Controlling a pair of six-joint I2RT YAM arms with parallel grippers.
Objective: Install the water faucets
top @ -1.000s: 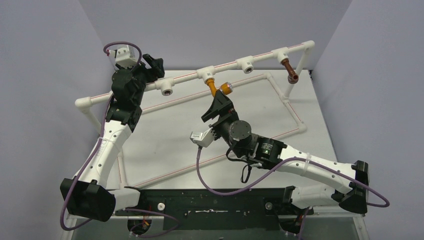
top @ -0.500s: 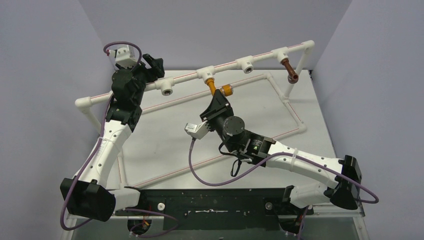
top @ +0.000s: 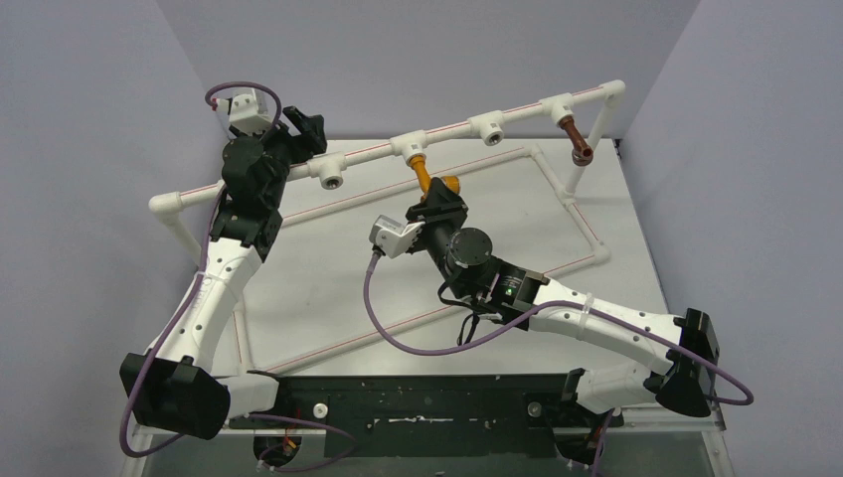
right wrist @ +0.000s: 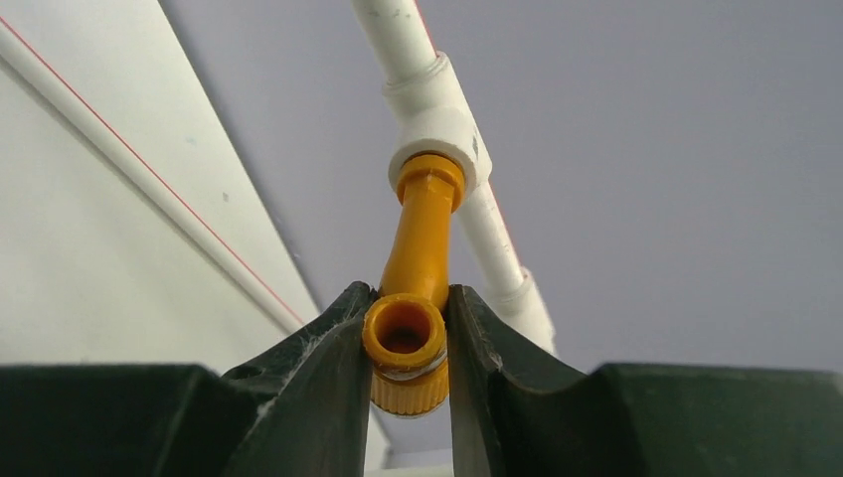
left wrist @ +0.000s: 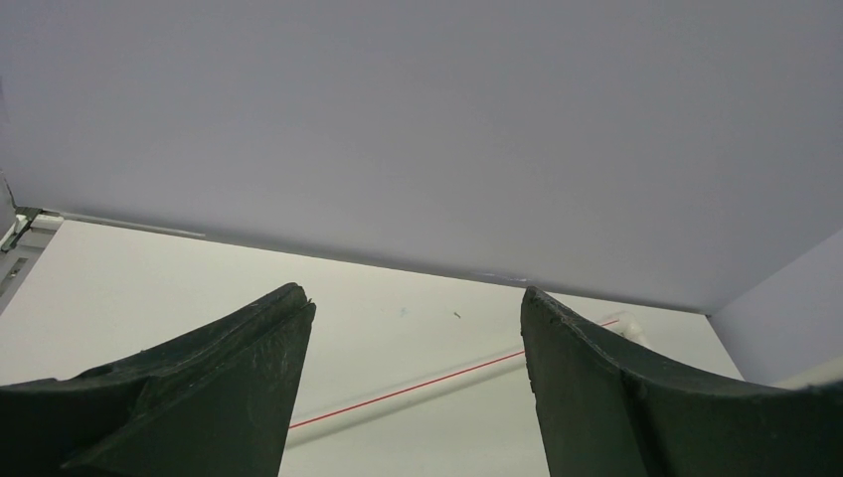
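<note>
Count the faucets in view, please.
2. The orange faucet is in the second socket from the left, between the right fingers; the brown faucet is in the rightmost socket. None seems hidden.

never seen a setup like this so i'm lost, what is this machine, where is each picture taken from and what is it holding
These are two robot arms bolted to a table. The wide picture looks down from above and behind them. The other two come from cameras on each wrist, looking out between that arm's fingers. On the table stands a white pipe frame with sockets along its top rail. The right gripper is closed on an orange-yellow faucet whose other end sits in a socket. A dark reddish-brown faucet hangs from a socket near the right end. The left gripper is open, holding nothing, up by the rail.
</note>
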